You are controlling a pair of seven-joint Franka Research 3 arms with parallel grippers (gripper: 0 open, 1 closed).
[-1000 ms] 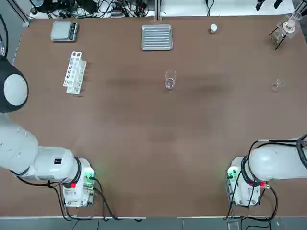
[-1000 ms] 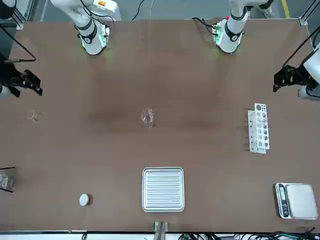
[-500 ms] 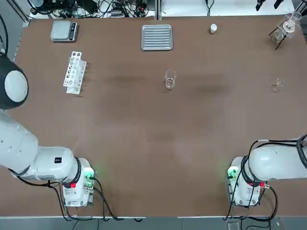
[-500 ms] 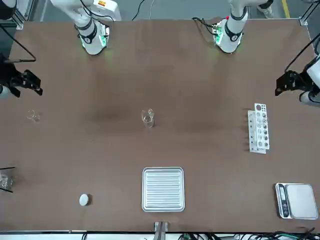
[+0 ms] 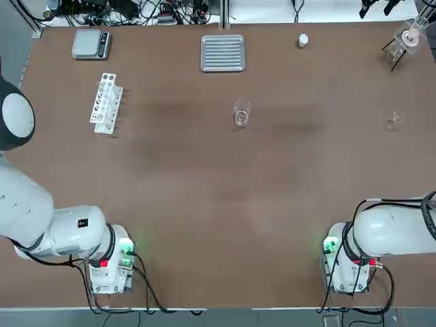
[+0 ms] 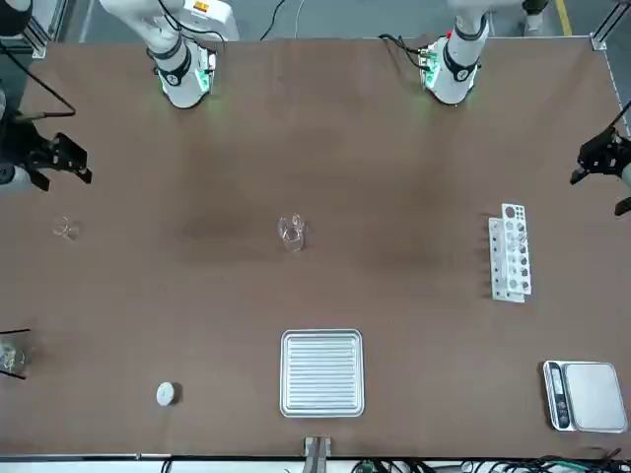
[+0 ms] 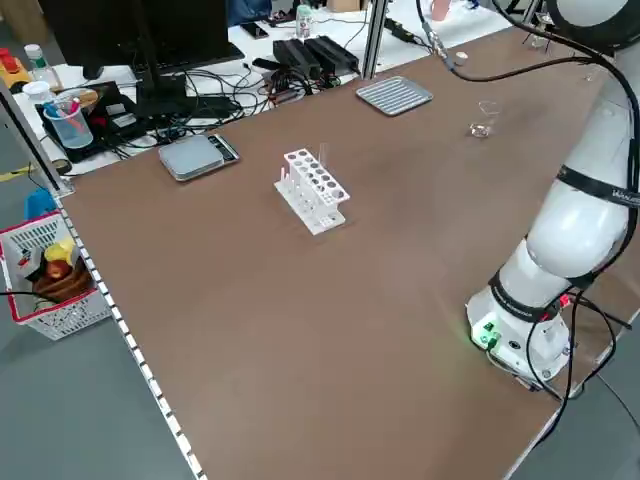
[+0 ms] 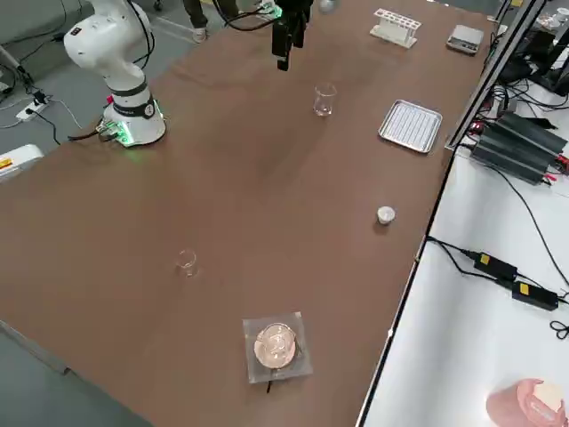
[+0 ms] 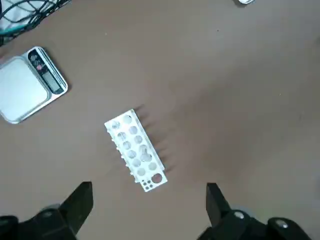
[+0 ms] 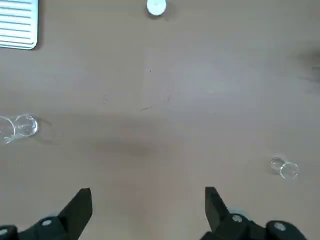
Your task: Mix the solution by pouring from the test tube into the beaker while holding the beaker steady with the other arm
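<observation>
The beaker (image 5: 241,112) stands alone in the middle of the counter (image 5: 204,197), far from both arms, while the left gripper (image 9: 148,210) hangs spread wide and empty above the white tube rack (image 9: 135,150), and the right gripper (image 10: 148,212) is spread wide too.

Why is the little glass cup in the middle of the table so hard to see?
In the top view the beaker is clear glass, showing only faint rim glints against the brown table; in the front view it looks similarly washed out, casting almost no shadow.
</observation>
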